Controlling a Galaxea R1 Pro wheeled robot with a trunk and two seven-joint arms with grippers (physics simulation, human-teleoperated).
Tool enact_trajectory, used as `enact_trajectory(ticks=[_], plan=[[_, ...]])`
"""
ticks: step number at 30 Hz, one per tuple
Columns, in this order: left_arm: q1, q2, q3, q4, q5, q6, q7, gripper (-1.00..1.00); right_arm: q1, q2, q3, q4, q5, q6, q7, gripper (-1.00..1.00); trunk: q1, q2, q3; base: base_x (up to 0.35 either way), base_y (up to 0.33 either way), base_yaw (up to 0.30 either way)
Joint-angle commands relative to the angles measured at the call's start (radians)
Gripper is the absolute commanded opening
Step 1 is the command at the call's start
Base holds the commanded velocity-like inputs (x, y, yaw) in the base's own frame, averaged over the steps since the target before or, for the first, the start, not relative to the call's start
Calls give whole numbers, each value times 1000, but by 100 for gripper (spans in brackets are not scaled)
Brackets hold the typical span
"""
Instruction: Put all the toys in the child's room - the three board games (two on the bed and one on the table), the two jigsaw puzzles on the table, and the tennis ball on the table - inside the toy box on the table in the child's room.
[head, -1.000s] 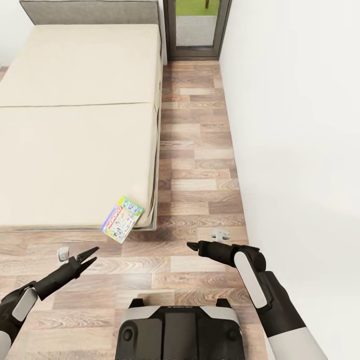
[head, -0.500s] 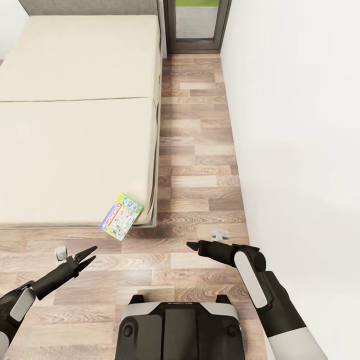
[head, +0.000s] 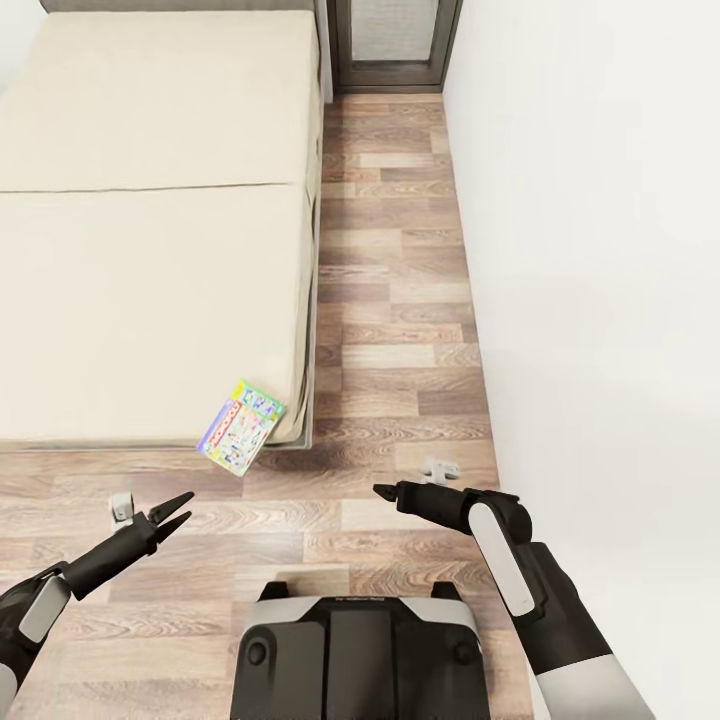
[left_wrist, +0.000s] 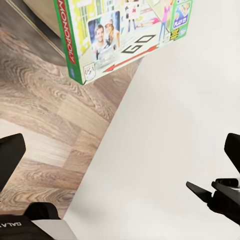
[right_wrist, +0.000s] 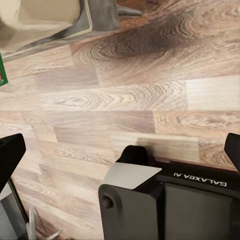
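At the left of the head view, the left arm's black two-fingered gripper (head: 176, 509) hangs over the wood-plank floor (head: 400, 330) with its fingers spread apart and nothing between them. Beyond it lies the large low bed with a plain cream-beige top (head: 150, 250). On that bed's near right corner rests the flat colourful Monopoly board game carton (head: 240, 426), tilted and jutting over the edge; the left wrist view shows its green side lettering and printed lid (left_wrist: 125, 35). Further right, the right arm's black gripper (head: 385, 491) hovers above the floor near the plain white wall (head: 600, 250), empty, but how far its fingers are parted I cannot tell.
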Motion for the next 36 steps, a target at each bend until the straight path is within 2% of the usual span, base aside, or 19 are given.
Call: enact_trajectory(ticks=[1,19,28,32,36], plan=[[0,0,1,0,3,9,-2,100,0,0,-1,-1,3,4,3,100,0,-1,-2,0,0,0],[0,1,1,1,3,12,9,100,0,0,-1,-30,4,18,-13,100,0,-1,-32,0,0,0],[0,0,2,-1,3,14,13,100,0,0,-2,-106,3,89,-70,100,0,-1,-46,0,0,0],[0,-1,1,-2,3,16,12,100,0,9,0,-143,3,105,-100,100,0,-1,-53,0,0,0],[0,-1,1,-3,3,17,12,100,8,33,3,-209,4,134,-138,100,0,-1,-59,0,0,1]])
